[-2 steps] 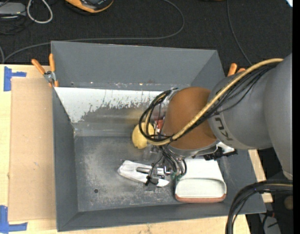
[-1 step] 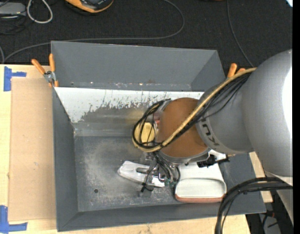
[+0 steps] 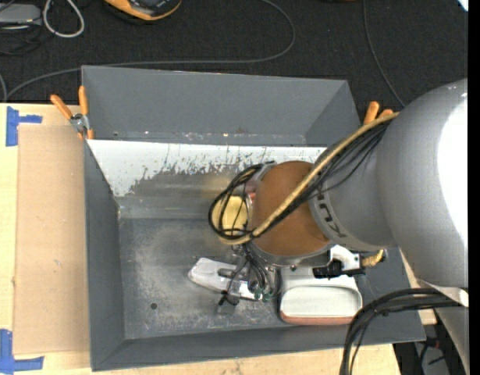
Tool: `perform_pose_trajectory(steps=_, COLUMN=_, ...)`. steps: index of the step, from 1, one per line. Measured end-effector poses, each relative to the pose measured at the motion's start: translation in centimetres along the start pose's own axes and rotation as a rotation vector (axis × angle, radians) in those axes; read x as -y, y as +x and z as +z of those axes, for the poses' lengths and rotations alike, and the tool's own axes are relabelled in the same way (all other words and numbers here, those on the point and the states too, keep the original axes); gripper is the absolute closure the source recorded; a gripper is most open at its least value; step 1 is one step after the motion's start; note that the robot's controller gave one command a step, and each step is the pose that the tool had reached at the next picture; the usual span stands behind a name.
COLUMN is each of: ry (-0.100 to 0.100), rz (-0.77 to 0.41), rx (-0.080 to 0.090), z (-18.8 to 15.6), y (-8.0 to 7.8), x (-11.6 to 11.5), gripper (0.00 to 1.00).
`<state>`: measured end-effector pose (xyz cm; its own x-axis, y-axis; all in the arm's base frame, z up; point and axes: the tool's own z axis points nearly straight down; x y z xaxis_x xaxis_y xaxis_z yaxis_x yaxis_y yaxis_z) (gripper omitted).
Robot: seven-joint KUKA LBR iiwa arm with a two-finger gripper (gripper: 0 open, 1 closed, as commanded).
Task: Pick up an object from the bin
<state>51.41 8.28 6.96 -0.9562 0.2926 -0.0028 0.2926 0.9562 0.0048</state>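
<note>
The gripper [image 3: 238, 286] sits low just left of the white, brown-edged block [image 3: 319, 303], over a small white object [image 3: 208, 273], likely to grasp it; I cannot tell whether its claw is spread or pinching

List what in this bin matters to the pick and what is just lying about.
Job in hand:
- tool, low over the bin floor
- white piece, flat, right beside the tool and nearest to it
- bin

Lying about:
- white block with a reddish edge, front right
- yellow thing, half hidden, farther back
</note>
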Motion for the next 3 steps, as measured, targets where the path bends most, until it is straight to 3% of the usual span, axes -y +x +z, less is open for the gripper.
perform_pose_trajectory(steps=1, ry=0.006, rz=-0.134, rx=-0.012, z=-0.75, y=-0.44, x=0.02, gripper=1.0)
perform_pose_trajectory(steps=3, ry=0.007, rz=-0.134, rx=-0.014, z=-1.11, y=-0.38, x=0.05, gripper=1.0)
